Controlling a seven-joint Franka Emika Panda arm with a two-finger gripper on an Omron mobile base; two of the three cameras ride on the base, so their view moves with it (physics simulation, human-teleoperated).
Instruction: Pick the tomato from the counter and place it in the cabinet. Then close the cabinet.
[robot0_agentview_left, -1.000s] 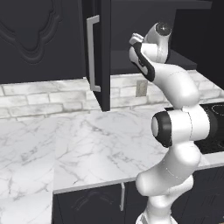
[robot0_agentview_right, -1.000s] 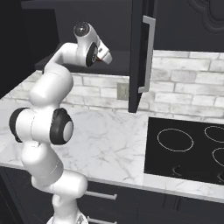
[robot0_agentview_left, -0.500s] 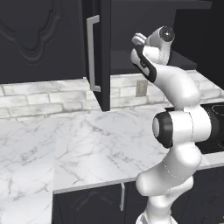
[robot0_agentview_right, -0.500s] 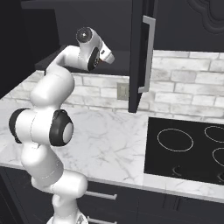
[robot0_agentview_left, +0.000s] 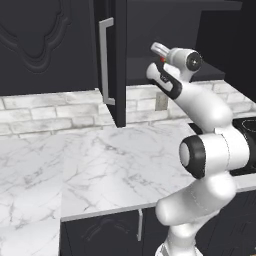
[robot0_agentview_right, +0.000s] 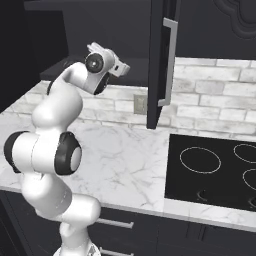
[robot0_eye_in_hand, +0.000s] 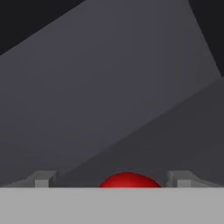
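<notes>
My gripper is raised in front of the open cabinet, level with its dark shelf. It is shut on the tomato, whose red top shows between the two fingertips in the hand view. From the left base, the tomato is a tiny red spot by the hand. The gripper points toward the dark cabinet interior. Two carved doors with silver bar handles stand open, edge-on toward me. The white marble counter lies below.
One open door and its handle hang right of the hand in the right base view. A black cooktop with ring marks sits on the right. A wall outlet is set in the brick backsplash.
The hand has come down slightly and turned a little at the wrist, with the tomato still held. The base has not moved.
</notes>
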